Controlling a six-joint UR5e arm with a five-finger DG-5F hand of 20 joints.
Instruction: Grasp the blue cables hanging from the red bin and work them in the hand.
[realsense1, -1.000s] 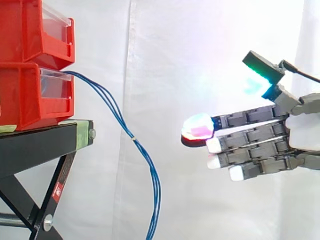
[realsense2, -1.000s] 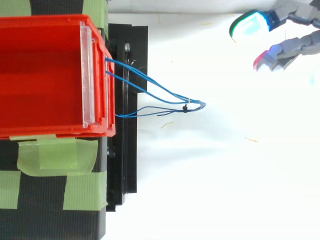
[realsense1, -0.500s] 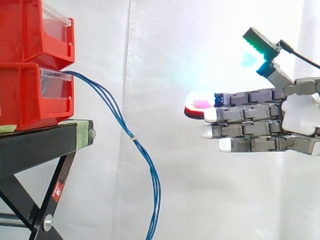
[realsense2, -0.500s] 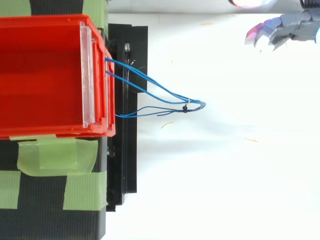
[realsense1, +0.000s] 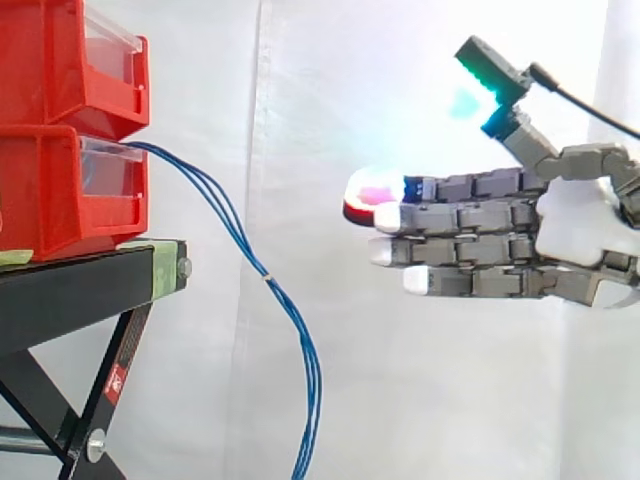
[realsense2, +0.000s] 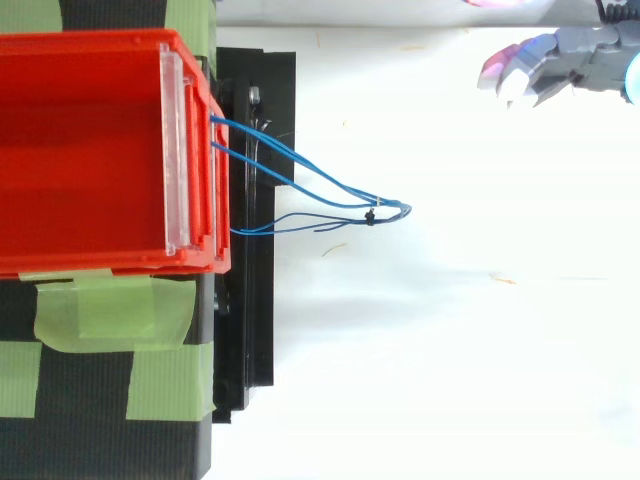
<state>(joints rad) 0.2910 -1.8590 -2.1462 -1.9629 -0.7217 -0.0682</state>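
Note:
Thin blue cables (realsense1: 240, 250) run out of the lower red bin (realsense1: 60, 190) and hang down in a curve past the black stand (realsense1: 90, 285). From above the cables (realsense2: 320, 190) loop to a small tie away from the bin (realsense2: 90, 150). My hand (realsense1: 560, 235) is at the right, well clear of the cables, fingers straight and level toward the bin, thumb raised with a green glowing pad. Nothing lies between thumb and fingers. In the top view the hand (realsense2: 560, 65) sits at the upper right corner.
A second red bin (realsense1: 70, 60) is stacked on the lower one. Green tape (realsense2: 110, 320) holds the bins to the stand. A white curtain hangs behind, and open space separates the cables from the fingertips (realsense1: 365, 212).
The hand has moved left toward the cables and risen slightly. Its fingers have levelled and closed up side by side. The cables hang as before.

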